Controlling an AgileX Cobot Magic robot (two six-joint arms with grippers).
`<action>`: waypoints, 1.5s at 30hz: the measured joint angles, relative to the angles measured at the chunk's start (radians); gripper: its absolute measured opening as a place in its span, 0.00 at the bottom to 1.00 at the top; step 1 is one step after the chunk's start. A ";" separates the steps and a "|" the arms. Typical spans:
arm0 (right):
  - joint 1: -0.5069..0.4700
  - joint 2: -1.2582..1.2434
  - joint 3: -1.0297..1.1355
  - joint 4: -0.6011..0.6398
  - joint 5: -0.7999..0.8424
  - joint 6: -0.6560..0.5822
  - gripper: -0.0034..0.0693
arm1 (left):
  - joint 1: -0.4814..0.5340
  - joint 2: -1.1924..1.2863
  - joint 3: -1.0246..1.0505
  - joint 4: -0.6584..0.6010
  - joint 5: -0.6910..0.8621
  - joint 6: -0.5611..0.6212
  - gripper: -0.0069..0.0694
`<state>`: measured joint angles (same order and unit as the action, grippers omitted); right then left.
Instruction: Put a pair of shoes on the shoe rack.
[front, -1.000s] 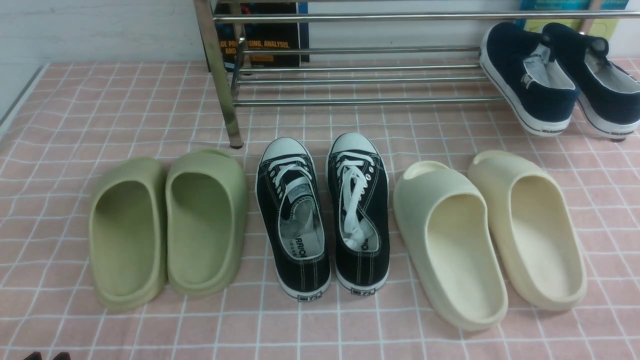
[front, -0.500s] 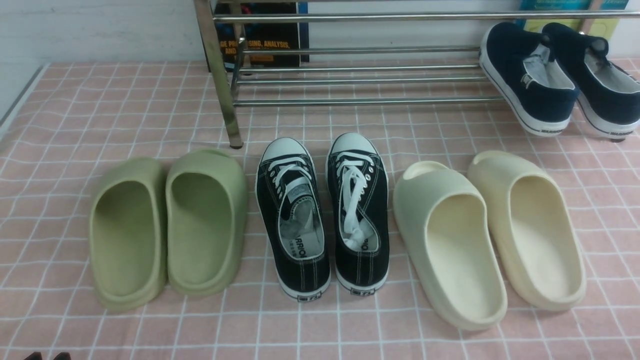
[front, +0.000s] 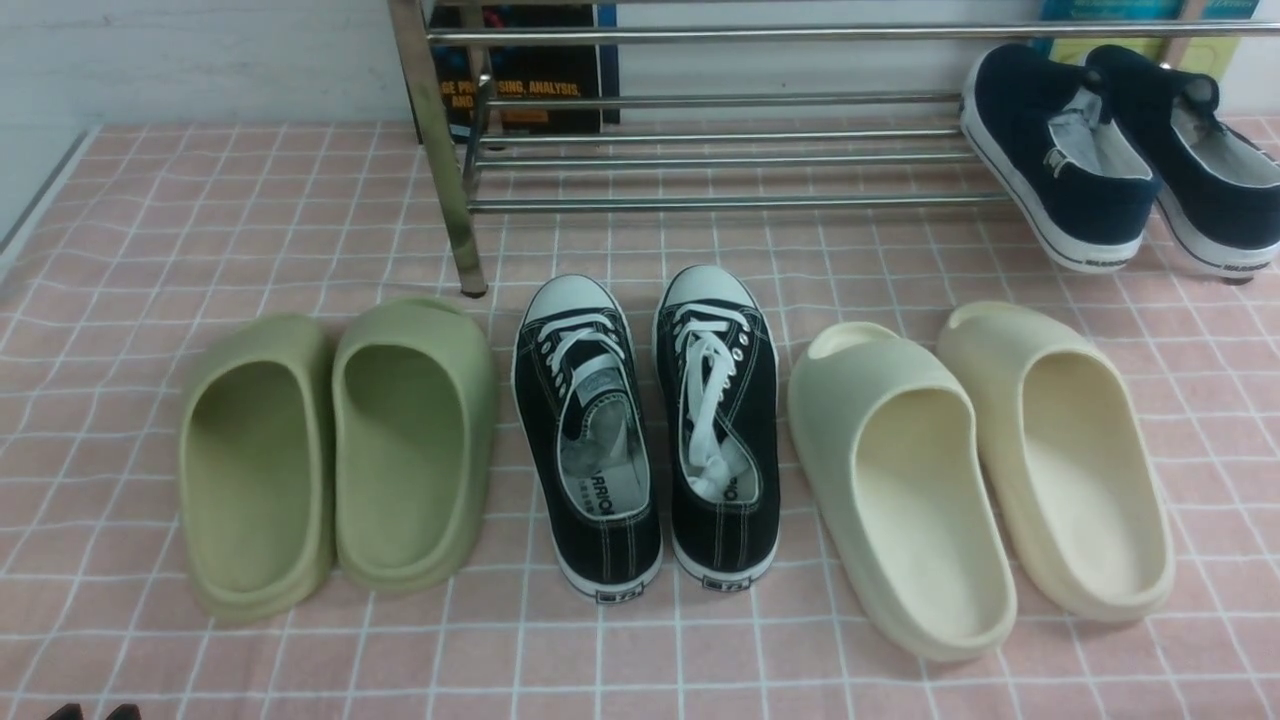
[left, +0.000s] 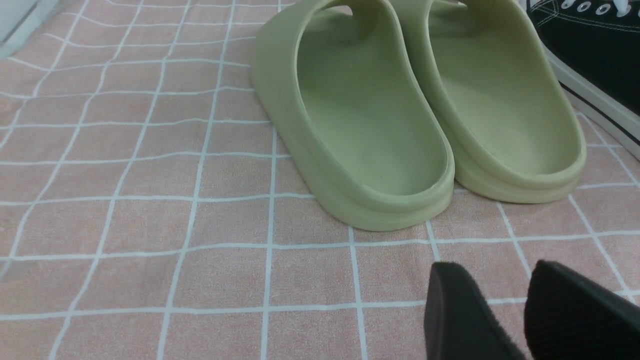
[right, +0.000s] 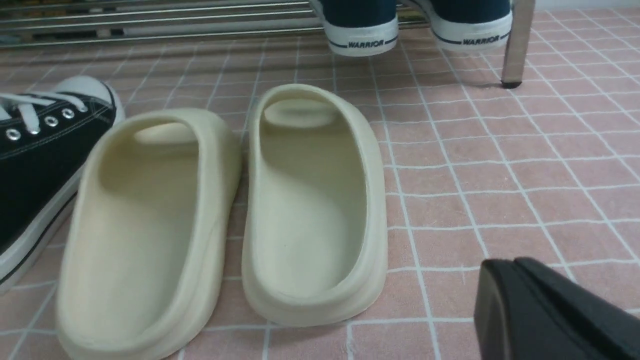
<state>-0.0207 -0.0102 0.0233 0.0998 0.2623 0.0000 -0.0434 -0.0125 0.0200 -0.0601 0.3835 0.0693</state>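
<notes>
2 navy shoes (front: 1110, 160) on shoe rack (front: 720, 150), toes rearward, heels forward (tilted); left gripper (left: 505, 295) parted, right gripper (right: 515, 280) closed, empty.

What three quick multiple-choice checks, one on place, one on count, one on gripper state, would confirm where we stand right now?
1. Where is the pair of shoes?
A. On the pink cloth beside the green slides
B. On the right end of the shoe rack
C. Held in a gripper

2. How many pairs of footwear lie on the checked cloth in front of the rack?
A. One
B. Three
C. Five

3. How does the right gripper stand?
A. Shut, holding nothing
B. Shut on a cream slide
C. Wide open

Answers:
1 B: the front view shows both navy slip-ons tilted on the rack's bars.
2 B: green slides, black lace-up sneakers and cream slides.
3 A: the right wrist view shows its fingers pressed together over bare cloth.
</notes>
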 joint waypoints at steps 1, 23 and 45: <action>0.000 0.000 0.000 0.001 0.002 0.000 0.04 | 0.000 0.000 0.000 0.000 0.000 0.000 0.40; -0.017 0.000 -0.005 0.005 0.101 -0.014 0.05 | 0.000 0.000 0.000 0.000 0.000 0.000 0.40; -0.017 0.000 -0.005 0.005 0.101 -0.014 0.08 | 0.000 0.000 0.000 0.000 0.000 0.000 0.40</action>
<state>-0.0375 -0.0102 0.0179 0.1052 0.3638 -0.0136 -0.0434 -0.0125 0.0200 -0.0601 0.3835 0.0693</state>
